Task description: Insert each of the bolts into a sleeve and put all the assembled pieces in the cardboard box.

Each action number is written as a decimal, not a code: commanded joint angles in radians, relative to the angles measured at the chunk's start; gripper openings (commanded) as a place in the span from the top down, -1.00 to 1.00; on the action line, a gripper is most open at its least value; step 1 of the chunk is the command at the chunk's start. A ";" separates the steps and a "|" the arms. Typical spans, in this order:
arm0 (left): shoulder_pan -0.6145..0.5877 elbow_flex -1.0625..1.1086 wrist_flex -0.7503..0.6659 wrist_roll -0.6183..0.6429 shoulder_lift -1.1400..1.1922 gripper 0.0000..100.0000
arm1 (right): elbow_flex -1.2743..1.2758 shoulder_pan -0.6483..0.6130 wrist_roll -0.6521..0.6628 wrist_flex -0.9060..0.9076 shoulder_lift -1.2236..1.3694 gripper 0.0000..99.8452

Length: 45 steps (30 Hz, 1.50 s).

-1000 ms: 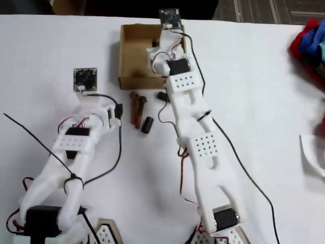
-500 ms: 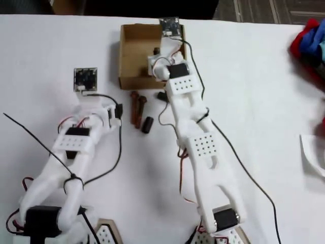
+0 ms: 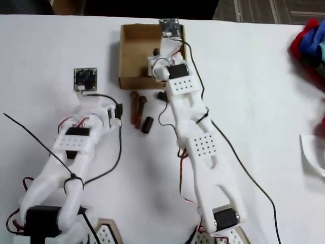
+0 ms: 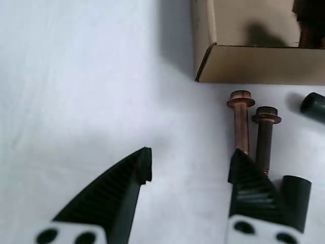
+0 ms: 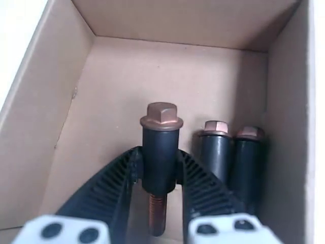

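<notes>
- Cardboard box [image 3: 133, 56] at worktop's [image 3: 61, 46] far side, right arm's [image 3: 195, 122] wrist over it. 2 copper bolts [image 3: 137, 108] + 2 black sleeves [image 3: 147, 124] loose on worktop just in front.
- Left wrist: left hand [image 4: 191, 155] open, nothing held, by the bolts' thread ends.
- Right wrist: right hand [image 5: 158, 153] clamped on the sleeve of an assembled piece [image 5: 161, 119], inside box, beside 2 finished pieces [image 5: 216, 150] by the wall.
- Handling (guess): rigid, smooth, round, so rolls/slips; bolt may slide out if tipped. Grip mid-sleeve or mid-shank, not head.

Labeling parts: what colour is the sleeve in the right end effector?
Black sleeve, copper bolt through it; best in right wrist view.
</notes>
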 commanded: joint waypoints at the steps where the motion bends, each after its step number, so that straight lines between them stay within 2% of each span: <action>1: 0.008 -0.004 -0.017 -0.009 -0.005 0.49 | -0.066 0.016 -0.011 -0.027 -0.024 0.96; 27: 0.006 -0.004 -0.017 -0.009 -0.005 0.49 | -0.075 0.025 -0.011 -0.028 0.018 0.94; 32: 0.006 -0.004 -0.017 -0.009 -0.005 0.49 | -0.068 0.024 -0.011 -0.027 0.019 0.67; 34: 0.006 -0.004 -0.017 -0.009 -0.005 0.49 | -0.068 0.024 -0.011 -0.027 0.019 0.63; 45: 0.006 -0.004 -0.017 -0.009 -0.005 0.49 | -0.198 0.031 -0.011 -0.025 -0.030 0.82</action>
